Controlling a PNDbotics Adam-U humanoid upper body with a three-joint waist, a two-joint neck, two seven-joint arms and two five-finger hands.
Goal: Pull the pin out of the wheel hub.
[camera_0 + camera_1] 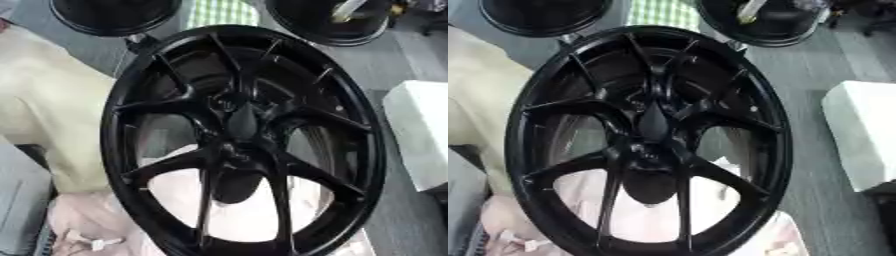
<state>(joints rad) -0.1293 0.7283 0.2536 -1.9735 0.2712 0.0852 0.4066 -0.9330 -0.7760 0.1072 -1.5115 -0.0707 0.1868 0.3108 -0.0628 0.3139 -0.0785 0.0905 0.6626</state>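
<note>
A large glossy black wheel (131,95) with several thin spokes fills both views, tilted, its face toward me. At its middle is the hub (651,145). A dark tapered shape (654,122) stands out of the hub, pointing to the upper rim; black on black, I cannot tell whether it is the pin. A dark oval (233,187) shows through the spokes below the hub, behind the wheel. Neither of my hands shows in either view.
A person in pale beige clothing (48,100) stands against the wheel's left rim. Pale pink cloth (83,220) lies under the wheel. Two more black wheels (114,15) (328,22) lie at the top. A white block (420,130) sits on the grey floor at right.
</note>
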